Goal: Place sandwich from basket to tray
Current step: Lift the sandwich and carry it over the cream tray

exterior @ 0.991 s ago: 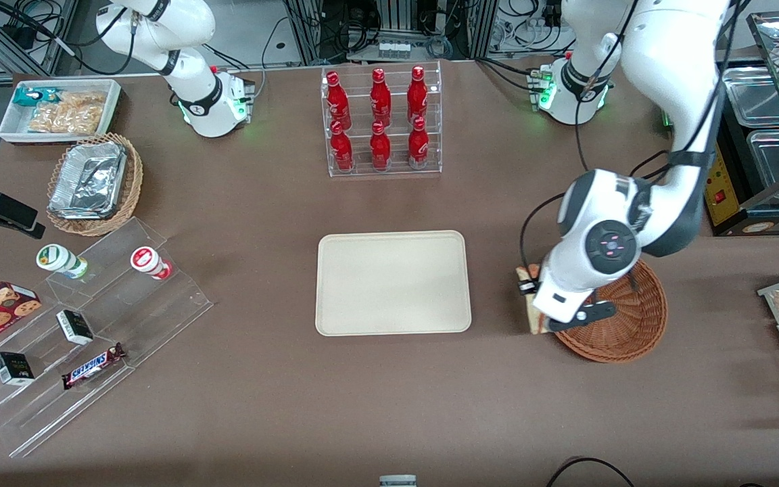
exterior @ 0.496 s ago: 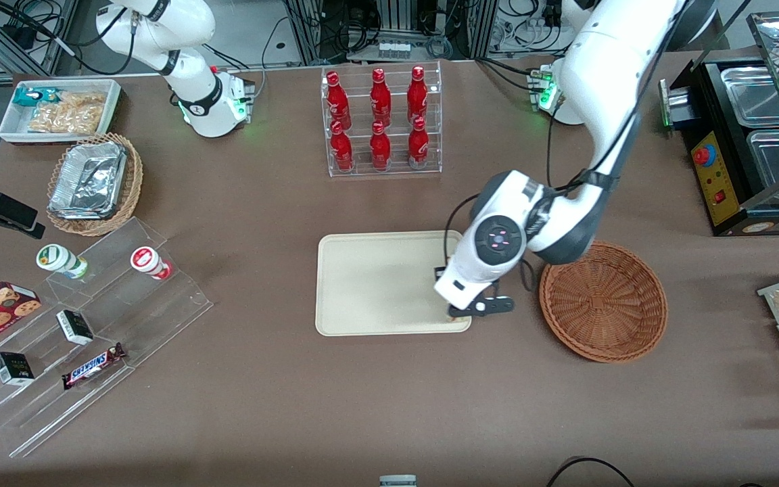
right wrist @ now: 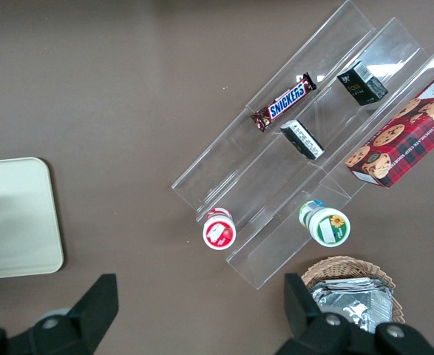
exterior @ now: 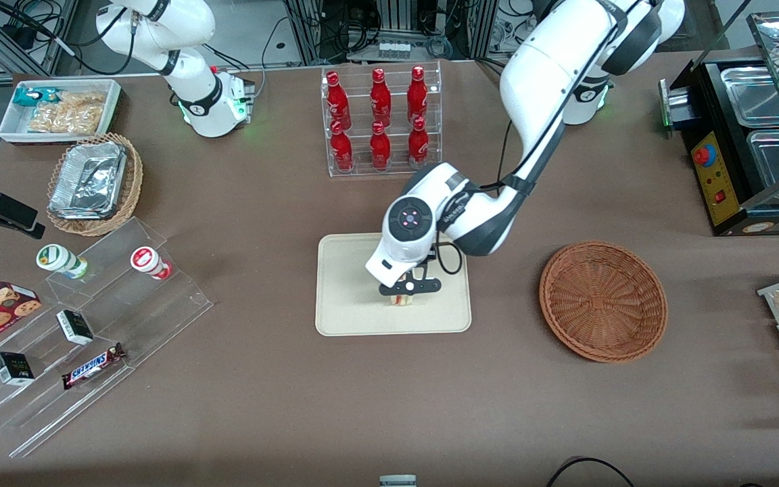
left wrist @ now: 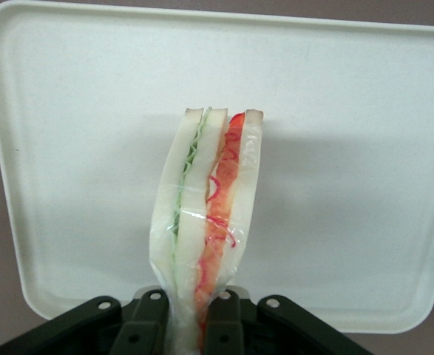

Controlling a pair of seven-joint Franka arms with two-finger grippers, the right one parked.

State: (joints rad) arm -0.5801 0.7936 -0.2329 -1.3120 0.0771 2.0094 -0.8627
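Left wrist view: we are watching the gripper (left wrist: 188, 325) clamping the wrapped white-bread sandwich wedge (left wrist: 205, 222) edge-up over the cream rectangular tray (left wrist: 364, 148), ready for lowering, frame centre.

A matte brown tabletop (exterior: 241, 419) fills the frame under even light — along the upper edge, grey metal framing (exterior: 396, 27) hung with black cables (exterior: 518, 27), over pale floor.

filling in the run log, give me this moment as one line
phase: carry | gripper: shut on sandwich, above tray | basket: empty | sandwich: not yet released
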